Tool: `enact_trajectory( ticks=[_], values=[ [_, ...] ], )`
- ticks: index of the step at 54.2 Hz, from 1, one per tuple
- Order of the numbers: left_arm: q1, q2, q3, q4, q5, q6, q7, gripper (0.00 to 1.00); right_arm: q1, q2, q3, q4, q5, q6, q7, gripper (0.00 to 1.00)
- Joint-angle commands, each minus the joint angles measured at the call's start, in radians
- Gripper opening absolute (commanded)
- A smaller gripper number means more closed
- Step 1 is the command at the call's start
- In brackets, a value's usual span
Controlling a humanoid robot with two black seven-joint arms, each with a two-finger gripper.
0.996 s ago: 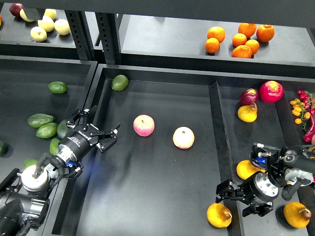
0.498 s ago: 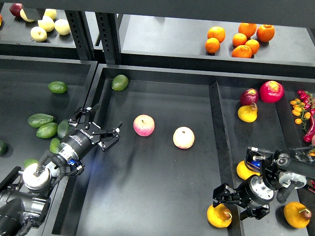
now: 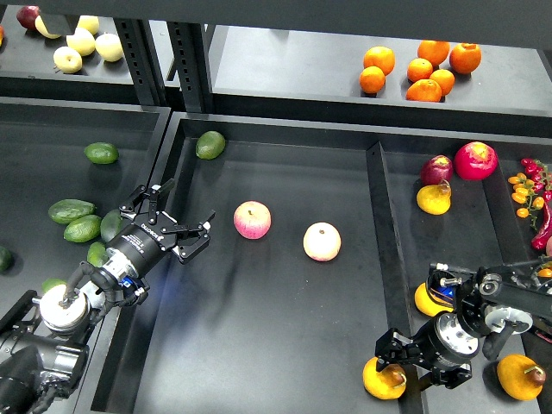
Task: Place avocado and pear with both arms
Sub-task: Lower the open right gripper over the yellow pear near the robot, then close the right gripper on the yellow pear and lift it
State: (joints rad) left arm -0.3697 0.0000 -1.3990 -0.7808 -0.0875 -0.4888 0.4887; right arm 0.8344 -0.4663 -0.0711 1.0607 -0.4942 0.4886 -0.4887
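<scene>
Several dark green avocados [image 3: 83, 228] lie in the left tray, just left of my left arm; another avocado [image 3: 210, 144] lies at the back left of the middle tray. My left gripper [image 3: 183, 214] is open and empty over the middle tray's left edge. A yellow-orange pear [image 3: 382, 379] with a brown stem lies at the front right of the middle tray. My right gripper [image 3: 412, 362] is open and low right over that pear, its fingers at the pear's top and right side. Other pears [image 3: 520, 376] [image 3: 423, 302] lie close by.
Two pink-and-yellow apples [image 3: 252, 219] [image 3: 322, 241] sit in the middle tray [image 3: 285, 345]. A divider wall [image 3: 384, 224] separates it from the right tray, which holds another pear [image 3: 434, 198], red fruit [image 3: 475, 159] and small peppers. Oranges [image 3: 420, 69] and pale fruit [image 3: 82, 41] sit on the back shelf.
My right gripper has dropped down and slightly left onto the front pear. My left gripper has shifted a little up and right, still open.
</scene>
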Motion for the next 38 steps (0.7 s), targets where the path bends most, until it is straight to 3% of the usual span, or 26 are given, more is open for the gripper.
enact_trajectory(
  ticks=[1,18,26,38],
  values=[
    [0.002,0.000,0.000,-0.002,0.000,0.000,0.000,0.99,-0.001,0.002,0.002,-0.010,0.000,0.000,0.000,0.75],
    [0.008,0.000,-0.003,-0.017,0.000,0.000,0.000,0.99,-0.020,0.021,0.011,-0.027,0.002,0.000,0.000,0.59],
    [0.009,0.000,-0.003,-0.022,0.000,0.000,0.000,0.99,-0.031,0.026,0.017,-0.028,0.014,0.000,0.000,0.37],
    [0.011,0.000,-0.003,-0.022,0.000,0.000,0.000,0.99,-0.032,0.026,0.042,-0.028,0.034,0.000,0.000,0.22]
  ],
)
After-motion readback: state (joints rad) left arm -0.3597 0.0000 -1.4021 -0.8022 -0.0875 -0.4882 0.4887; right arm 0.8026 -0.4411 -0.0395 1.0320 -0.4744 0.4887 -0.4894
